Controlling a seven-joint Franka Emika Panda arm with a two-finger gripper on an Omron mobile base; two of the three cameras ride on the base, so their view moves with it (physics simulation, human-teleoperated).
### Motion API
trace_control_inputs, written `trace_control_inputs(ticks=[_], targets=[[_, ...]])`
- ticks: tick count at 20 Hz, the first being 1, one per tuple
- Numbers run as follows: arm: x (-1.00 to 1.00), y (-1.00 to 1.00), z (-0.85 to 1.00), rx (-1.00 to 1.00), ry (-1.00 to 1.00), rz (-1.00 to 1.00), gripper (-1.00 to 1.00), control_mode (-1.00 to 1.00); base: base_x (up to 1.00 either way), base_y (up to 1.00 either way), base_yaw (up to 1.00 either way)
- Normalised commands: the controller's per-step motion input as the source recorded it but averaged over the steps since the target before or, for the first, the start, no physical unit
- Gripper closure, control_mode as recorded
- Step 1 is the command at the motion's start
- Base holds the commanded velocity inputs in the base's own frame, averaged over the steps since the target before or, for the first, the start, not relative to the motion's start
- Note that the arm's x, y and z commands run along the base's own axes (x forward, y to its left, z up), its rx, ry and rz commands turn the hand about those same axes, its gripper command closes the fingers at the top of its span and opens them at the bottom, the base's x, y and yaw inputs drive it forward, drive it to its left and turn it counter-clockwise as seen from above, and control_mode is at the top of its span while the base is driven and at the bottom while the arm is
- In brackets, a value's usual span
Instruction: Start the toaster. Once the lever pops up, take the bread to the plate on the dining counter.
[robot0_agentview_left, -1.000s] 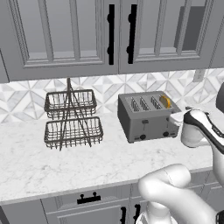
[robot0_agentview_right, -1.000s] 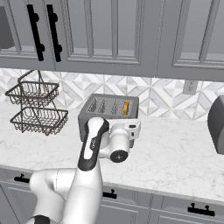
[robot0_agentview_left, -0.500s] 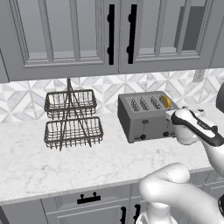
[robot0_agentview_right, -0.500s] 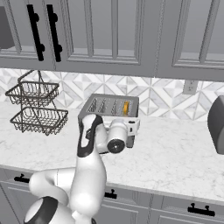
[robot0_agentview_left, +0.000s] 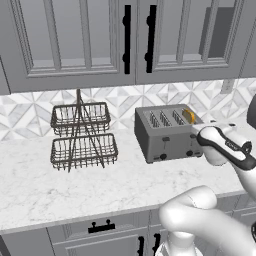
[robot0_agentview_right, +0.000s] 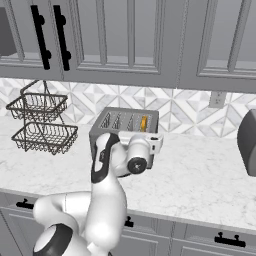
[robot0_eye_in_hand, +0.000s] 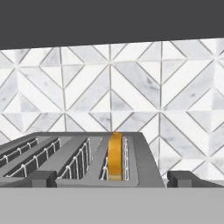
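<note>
The dark grey toaster (robot0_agentview_left: 167, 134) stands on the marble worktop against the tiled wall. The golden-orange bread (robot0_agentview_left: 188, 116) stands in its rightmost slot, top edge poking out. In the hand view the bread (robot0_eye_in_hand: 115, 155) is dead centre, just beyond my open gripper (robot0_eye_in_hand: 113, 179), whose two dark fingertips (robot0_eye_in_hand: 41, 178) stand wide apart with nothing between them. My gripper (robot0_agentview_left: 200, 132) hovers at the toaster's right end, level with its top, in front of its long face (robot0_agentview_right: 123, 131). The plate and the dining counter are out of view.
A two-tier wire basket (robot0_agentview_left: 82, 135) stands left of the toaster. A dark appliance (robot0_agentview_right: 248, 142) sits at the worktop's far right, below a wall outlet (robot0_agentview_right: 216, 99). Grey upper cabinets (robot0_agentview_left: 125, 40) hang overhead. The worktop's front edge (robot0_agentview_left: 75, 212) runs close to my base.
My wrist has turned and the hand has levelled out at the toaster's right end. The toaster, bread and basket have not moved.
</note>
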Motion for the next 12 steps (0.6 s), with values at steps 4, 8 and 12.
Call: trace_control_inputs(ticks=[4, 8, 12], targets=[[0.14, 0.00, 0.00, 0.00, 0.00, 0.00, -1.00, -1.00, 0.00, 0.00, 0.00], [0.12, 0.00, 0.00, 0.00, 0.00, 0.00, -1.00, -1.00, 0.00, 0.00, 0.00], [0.16, 0.00, 0.00, 0.00, 0.00, 0.00, -1.00, -1.00, 0.00, 0.00, 0.00]])
